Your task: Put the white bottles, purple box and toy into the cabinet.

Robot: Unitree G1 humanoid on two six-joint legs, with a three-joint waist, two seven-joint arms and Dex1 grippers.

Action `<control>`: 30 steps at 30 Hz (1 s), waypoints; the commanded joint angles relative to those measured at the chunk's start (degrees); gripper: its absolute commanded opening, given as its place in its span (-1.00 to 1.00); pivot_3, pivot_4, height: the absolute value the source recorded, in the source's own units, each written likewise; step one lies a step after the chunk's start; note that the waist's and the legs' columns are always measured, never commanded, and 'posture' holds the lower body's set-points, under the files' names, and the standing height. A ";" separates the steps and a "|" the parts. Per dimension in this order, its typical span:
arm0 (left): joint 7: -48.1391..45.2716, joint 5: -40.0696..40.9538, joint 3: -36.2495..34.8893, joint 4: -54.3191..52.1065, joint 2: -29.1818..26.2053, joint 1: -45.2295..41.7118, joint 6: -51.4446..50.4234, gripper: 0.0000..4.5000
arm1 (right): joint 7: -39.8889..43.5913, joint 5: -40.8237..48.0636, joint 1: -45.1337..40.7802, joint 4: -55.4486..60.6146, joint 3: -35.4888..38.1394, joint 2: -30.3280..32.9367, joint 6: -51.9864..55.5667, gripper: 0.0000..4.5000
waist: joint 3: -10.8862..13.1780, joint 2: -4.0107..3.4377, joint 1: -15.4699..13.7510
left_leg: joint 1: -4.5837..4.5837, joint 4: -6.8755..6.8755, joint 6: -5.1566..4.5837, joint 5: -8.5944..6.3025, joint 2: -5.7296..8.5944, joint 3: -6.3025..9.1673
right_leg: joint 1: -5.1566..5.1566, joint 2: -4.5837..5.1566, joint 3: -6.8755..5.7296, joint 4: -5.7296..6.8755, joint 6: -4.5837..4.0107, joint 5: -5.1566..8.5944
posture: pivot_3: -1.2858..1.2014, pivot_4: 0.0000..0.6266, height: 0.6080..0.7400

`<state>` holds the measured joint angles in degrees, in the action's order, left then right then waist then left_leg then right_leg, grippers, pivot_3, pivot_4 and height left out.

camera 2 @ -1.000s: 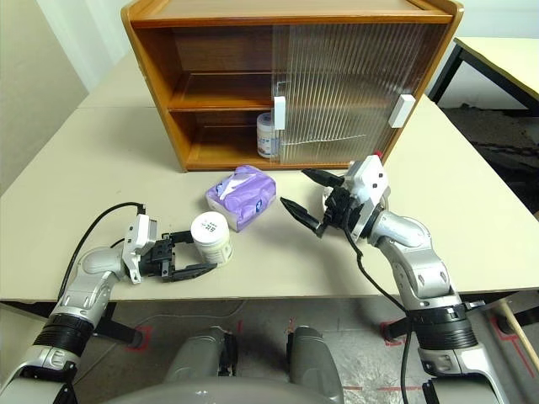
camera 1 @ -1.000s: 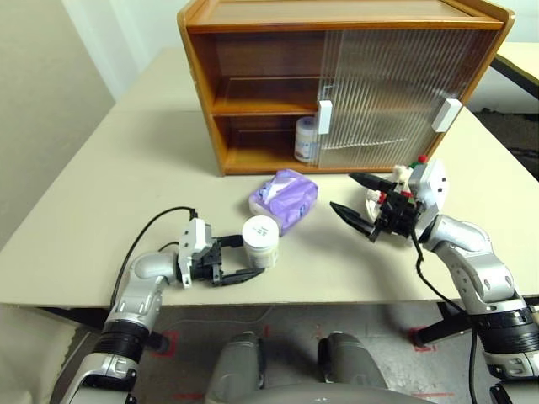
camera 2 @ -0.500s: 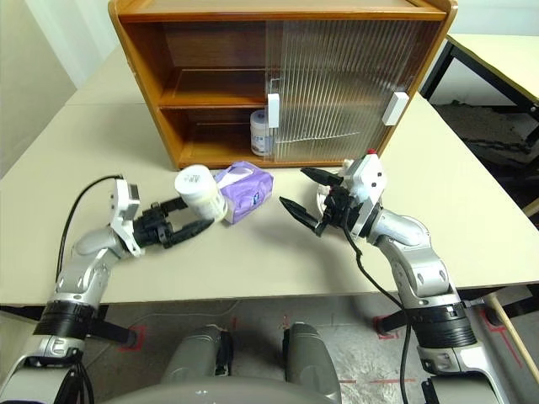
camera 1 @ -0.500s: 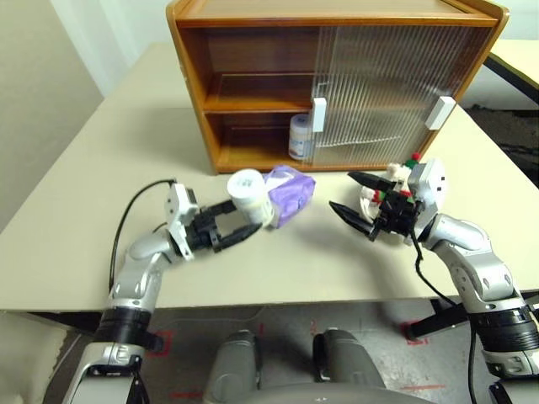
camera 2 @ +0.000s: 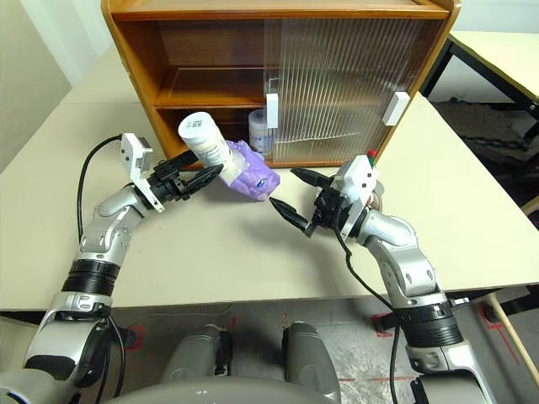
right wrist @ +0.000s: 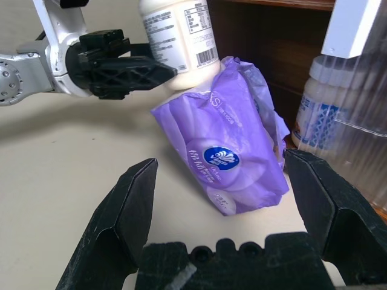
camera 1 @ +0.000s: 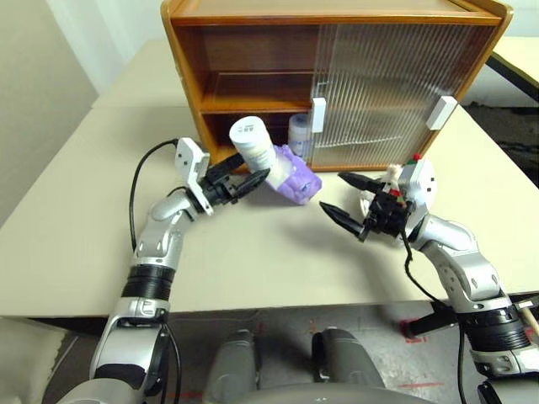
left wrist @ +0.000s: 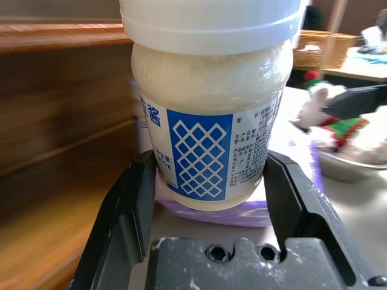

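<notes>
My left gripper (camera 1: 246, 172) is shut on a white bottle (camera 1: 253, 145), holding it tilted in the air just in front of the cabinet's (camera 1: 179, 67) open left side. In the left wrist view its fingers (left wrist: 136, 199) clamp the bottle's blue-patterned label (left wrist: 202, 151). A second white bottle (camera 1: 299, 135) stands on the lower shelf by the sliding door's edge. The purple box (camera 1: 296, 175) sits tipped up on the table against the cabinet front, right of the held bottle. My right gripper (camera 1: 333, 192) hangs open, facing the purple box (right wrist: 230, 151). The toy (left wrist: 317, 109) lies in a silver bowl (left wrist: 341, 169) behind it.
Ribbed sliding doors (camera 1: 379, 84) with white handles (camera 1: 321, 115) cover the cabinet's right half. The upper shelf (camera 1: 253, 101) on the open side is bare. A black cable (camera 1: 143, 177) loops from my left wrist. The table's front edge (camera 1: 269, 307) runs below both arms.
My left gripper has lifted the white bottle off the table and carried it forward to the cabinet's opening. The purple box now stands tipped up nearer the cabinet. The right gripper stayed put.
</notes>
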<state>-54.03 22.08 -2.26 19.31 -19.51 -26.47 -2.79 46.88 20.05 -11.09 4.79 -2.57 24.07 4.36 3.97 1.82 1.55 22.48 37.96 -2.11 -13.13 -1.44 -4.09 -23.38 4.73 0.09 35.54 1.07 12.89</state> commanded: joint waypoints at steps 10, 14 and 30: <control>-10.71 9.79 -1.26 -17.81 -13.31 5.95 -21.31 0.31 | 0.14 -0.72 -1.31 -0.56 -0.04 0.57 -0.30 1.00 | 0.00 0.00 1.02 | -0.03 -0.03 0.05 -0.03 -0.08 -0.02 | -0.05 0.00 0.01 0.04 -0.15 0.08 | 0.01 -0.97 1.00; -9.28 12.08 -3.72 -17.28 -13.30 3.80 -24.27 0.31 | 0.56 -0.84 -1.67 -1.13 -0.33 0.48 -0.47 1.00 | 0.00 0.01 0.45 | -0.03 -0.02 0.05 -0.03 -0.05 -0.01 | -0.03 0.06 0.00 0.04 -0.83 0.48 | 0.01 -0.96 1.00; 4.63 -1.64 1.69 -3.59 -3.61 -4.18 -13.19 0.31 | -0.28 -0.03 -1.60 -0.75 0.65 -0.03 -0.24 1.00 | -0.03 0.07 0.51 | -0.08 0.00 0.04 -0.02 -0.02 -0.07 | 0.00 -0.04 0.11 0.10 -0.02 -0.03 | 0.00 -0.97 1.00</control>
<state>-51.08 23.30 -2.17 14.26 -24.41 -28.72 -20.31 47.04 20.02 -12.71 4.11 -2.37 24.29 4.19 3.94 1.89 2.07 22.41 37.97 -2.07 -13.15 -1.46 -4.16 -23.38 4.69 0.20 35.63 1.05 12.84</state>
